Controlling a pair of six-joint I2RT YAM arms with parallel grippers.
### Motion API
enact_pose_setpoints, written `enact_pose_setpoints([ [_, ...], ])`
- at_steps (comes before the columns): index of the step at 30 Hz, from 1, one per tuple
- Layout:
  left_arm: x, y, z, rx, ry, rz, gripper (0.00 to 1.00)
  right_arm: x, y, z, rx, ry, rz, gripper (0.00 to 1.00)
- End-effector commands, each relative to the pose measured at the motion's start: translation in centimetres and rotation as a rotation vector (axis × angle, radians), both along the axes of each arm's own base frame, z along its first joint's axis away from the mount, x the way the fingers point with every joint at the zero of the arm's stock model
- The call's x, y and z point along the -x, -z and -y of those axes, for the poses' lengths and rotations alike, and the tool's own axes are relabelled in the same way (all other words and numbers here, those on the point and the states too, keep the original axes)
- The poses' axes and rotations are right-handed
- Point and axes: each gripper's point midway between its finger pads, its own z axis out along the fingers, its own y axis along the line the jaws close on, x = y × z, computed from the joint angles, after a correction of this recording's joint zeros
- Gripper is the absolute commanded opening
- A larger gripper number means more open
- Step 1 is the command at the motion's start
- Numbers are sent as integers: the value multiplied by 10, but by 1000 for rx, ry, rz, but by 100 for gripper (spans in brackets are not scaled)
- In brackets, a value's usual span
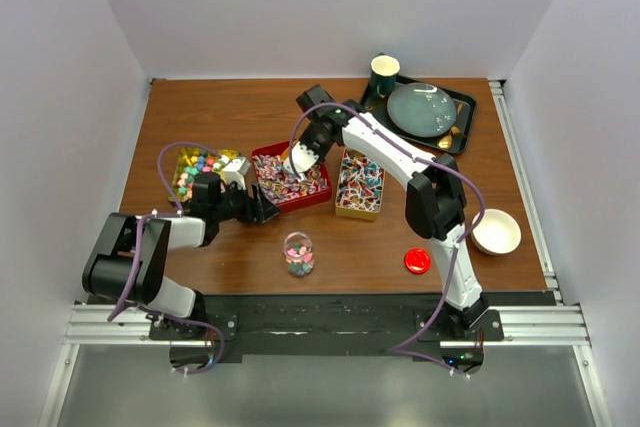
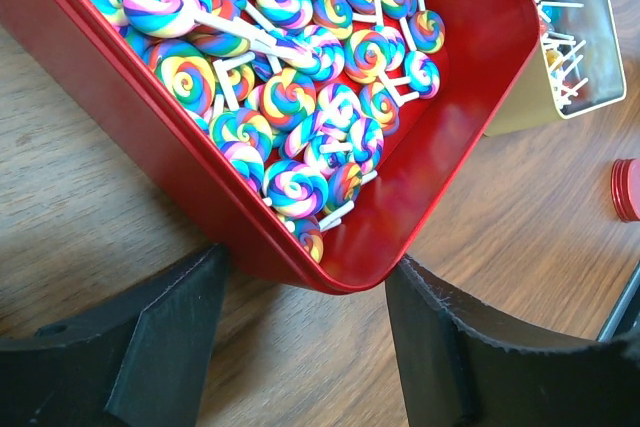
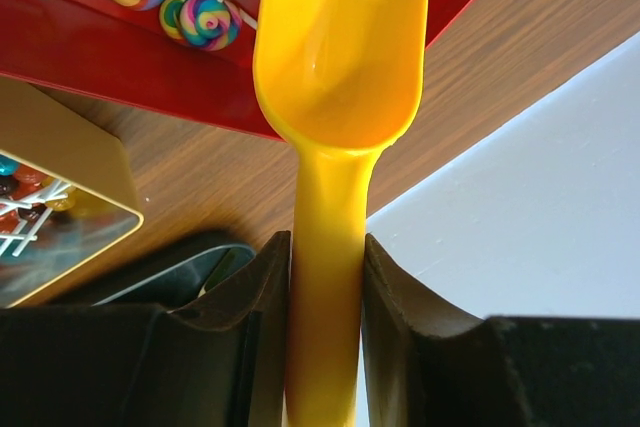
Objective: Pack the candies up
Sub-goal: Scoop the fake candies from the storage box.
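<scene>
barely begun, the packing shows a small clear jar (image 1: 298,238) holding only a shallow layer of mixed sweets (image 1: 298,259), its red round lid (image 1: 417,261) lying apart on the brown wooden tabletop (image 1: 200,107). most candies are yet to be packed: rainbow swirl lollipops (image 2: 290,97) heaped in a red rectangular tray (image 2: 130,127), bright star-like sweets (image 1: 197,169) to its left, ball-shaped lollipops on white sticks to its right. the right gripper (image 3: 325,247) pinches the handle of a yellow plastic scoop (image 3: 335,57), whose long axis runs straight out from the fingers, its mouth, with a lollipop's white stick in it, pointing over the tray's rim toward the swirl lollipops. these lie flat, white sticks aimed every way, sharing no common axis. the left gripper (image 2: 308,269) has its fingers spread astride the tray's near corner; whether they touch it cannot be told.
</scene>
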Motion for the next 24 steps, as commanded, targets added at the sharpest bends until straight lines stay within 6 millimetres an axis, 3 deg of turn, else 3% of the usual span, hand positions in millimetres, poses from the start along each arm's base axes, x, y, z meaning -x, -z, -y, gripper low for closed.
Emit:
enact_pose_setpoints([
  [1,14,24,-9,-46,-27,-74,68,74,88,36,284,-155,-402,0],
  [2,14,22,-9,-45,-27,-68,68,73,79,30,250,-142,-411,0],
  [6,13,19,-9,-46,-27,-55,68,83,82,35,253,-102,-459,0],
  [14,14,22,-13,-70,-60,-55,68,109,98,69,384,51,-575,0],
  [15,13,22,-13,-69,-59,-55,68,100,95,64,352,55,-522,0],
  [19,13,23,-11,-67,-50,-60,68,97,100,61,361,63,-465,0],
  [24,8,24,-6,-48,-39,-44,67,108,101,45,326,16,-428,0],
])
